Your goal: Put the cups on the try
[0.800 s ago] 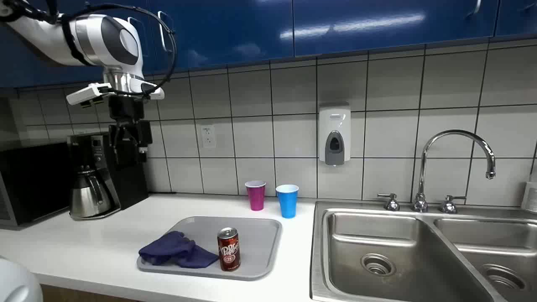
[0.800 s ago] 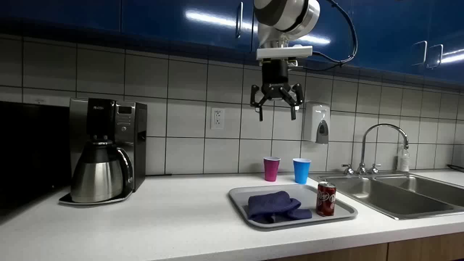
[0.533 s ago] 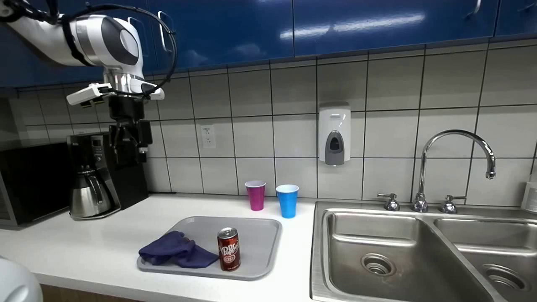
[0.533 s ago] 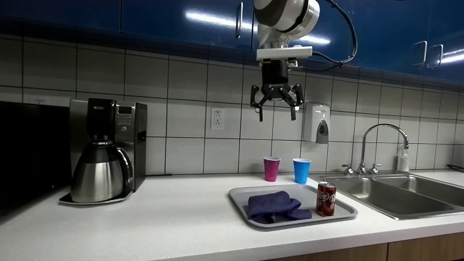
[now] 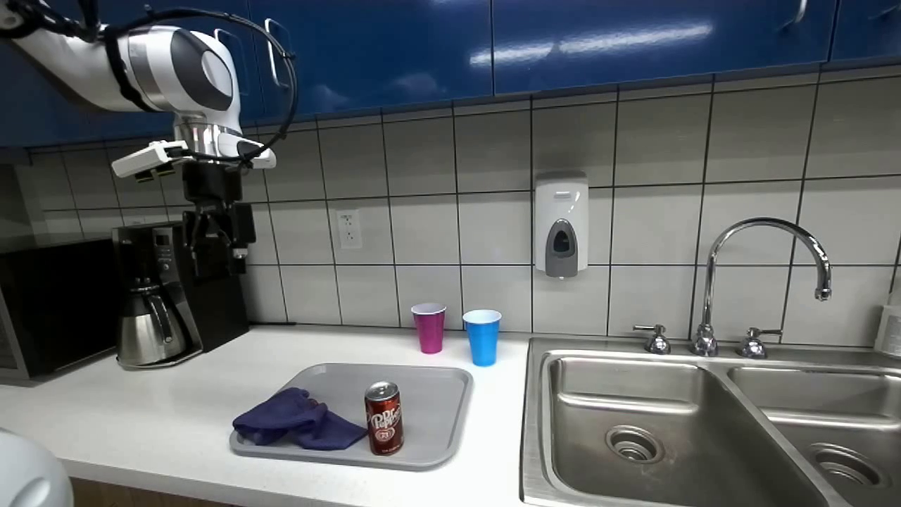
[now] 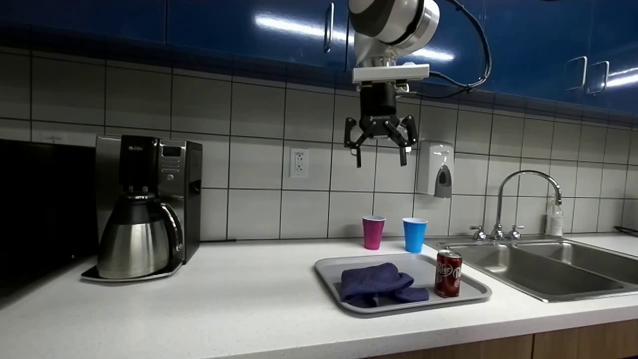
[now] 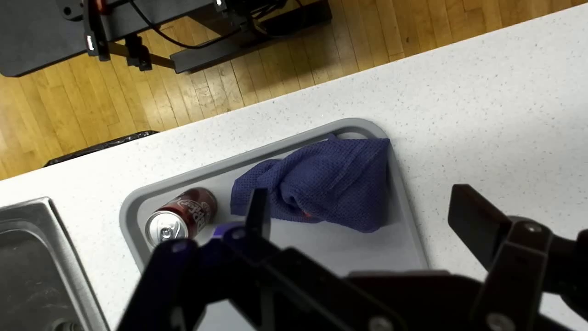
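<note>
All is holding still, with the task waiting to begin

The purple cup [image 5: 429, 331] and the blue cup [image 5: 483, 339] are standing upright behind the tray [image 5: 429, 394], on the counter [image 5: 493, 422], apart from each other. The blue one is sitting beyond the tray's back corner facing the sink [image 5: 626, 387], not touching the tray's rim. Neither is showing any shift over the last moment, so both are seemingly still needing to be moved. On the tray, a soda can [image 5: 384, 418] is standing toward that same end, and a cloth [image 5: 303, 419] is lying at the opposite end; the tray's back part, nearest the cups, is probably offering the best landing room. High above the tray's level, the gripper [image 6: 381, 157] is hanging as motionless as the rest, its fingers spreading wide with nothing between them. A first reach behind the tray is likely what the task is calling for.
</note>
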Action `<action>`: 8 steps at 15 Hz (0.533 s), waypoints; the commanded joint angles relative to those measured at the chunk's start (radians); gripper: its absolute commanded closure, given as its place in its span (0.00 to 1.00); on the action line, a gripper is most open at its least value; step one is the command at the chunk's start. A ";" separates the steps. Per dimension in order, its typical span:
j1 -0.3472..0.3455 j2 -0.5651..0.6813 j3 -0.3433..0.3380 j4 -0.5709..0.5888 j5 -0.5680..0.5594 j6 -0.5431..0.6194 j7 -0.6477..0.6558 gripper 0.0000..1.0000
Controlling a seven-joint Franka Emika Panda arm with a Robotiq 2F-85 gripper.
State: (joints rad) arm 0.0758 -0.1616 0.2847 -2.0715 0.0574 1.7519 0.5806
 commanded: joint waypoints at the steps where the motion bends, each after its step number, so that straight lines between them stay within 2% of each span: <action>1: 0.035 0.013 -0.013 -0.045 -0.029 0.008 0.027 0.00; 8: 0.048 0.080 -0.039 -0.100 -0.037 0.105 -0.012 0.00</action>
State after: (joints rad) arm 0.1111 -0.1092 0.2734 -2.1714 0.0413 1.8080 0.5807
